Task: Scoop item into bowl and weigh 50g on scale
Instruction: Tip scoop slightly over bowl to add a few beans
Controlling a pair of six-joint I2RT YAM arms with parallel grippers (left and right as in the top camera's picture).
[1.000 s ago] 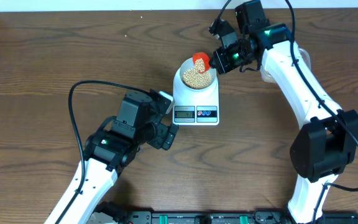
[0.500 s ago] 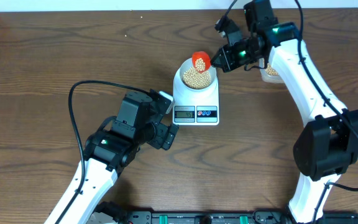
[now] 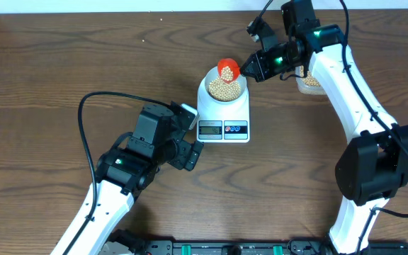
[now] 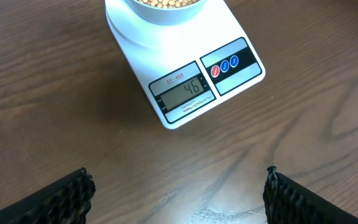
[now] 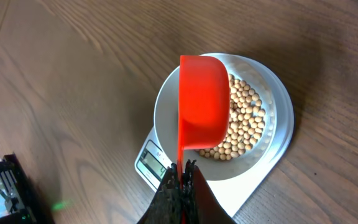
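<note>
Right gripper [image 5: 182, 171] is clenched on the thin handle of one glossy red plastic scoop [image 5: 202, 102], whose rounded cup hangs over the single smooth pale bowl [image 5: 160, 115]. That bowl holds many small round tan beans [image 5: 244, 118] and sits on the one flat white rectangular scale [image 4: 138, 56]. Left gripper [image 4: 179, 196] is released, spread wide above the wood-grain table [image 4: 55, 93] just before the scale, whose grey display [image 4: 184, 93] reads 46 beside three round buttons [image 4: 215, 70], one red, two blue.
</note>
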